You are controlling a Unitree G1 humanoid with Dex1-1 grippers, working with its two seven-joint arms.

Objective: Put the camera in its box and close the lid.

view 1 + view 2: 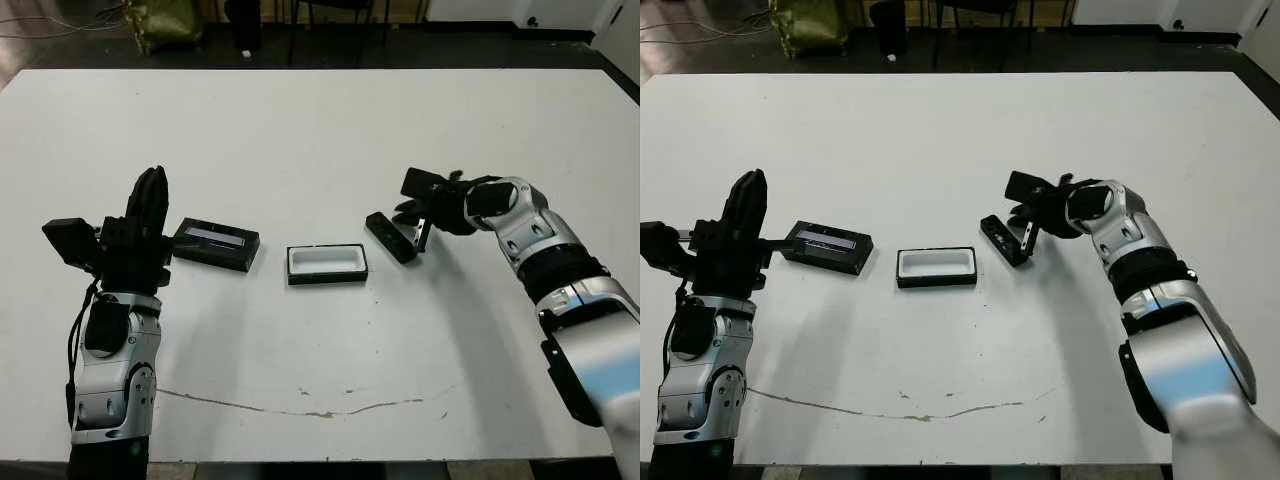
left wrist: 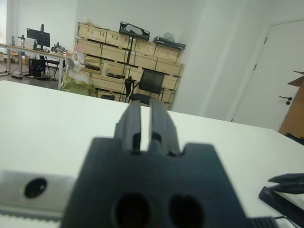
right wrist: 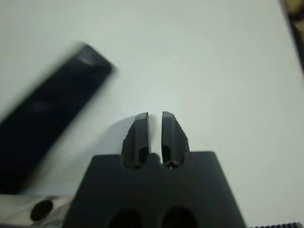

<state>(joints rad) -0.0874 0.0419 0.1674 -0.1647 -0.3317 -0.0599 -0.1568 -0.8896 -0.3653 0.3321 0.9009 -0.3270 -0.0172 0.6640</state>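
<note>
The camera [image 1: 390, 237] is a slim black bar lying flat on the white table, just right of the box [image 1: 327, 264], an open black tray with a white lining. The lid [image 1: 215, 243], a black slab with a pale strip, lies left of the box. My right gripper [image 1: 423, 238] points down at the table, close beside the camera's right end. In the right wrist view its fingers [image 3: 140, 133] stand together with nothing between them, and the blurred camera [image 3: 47, 128] lies off to the side. My left gripper [image 1: 150, 195] is raised left of the lid, shut and empty.
A thin dark crack line [image 1: 300, 408] runs across the table near its front edge. Beyond the far edge are a dark floor, a bag [image 1: 165, 20] and chair legs. Shelves of wooden crates [image 2: 128, 57] and a chair show in the left wrist view.
</note>
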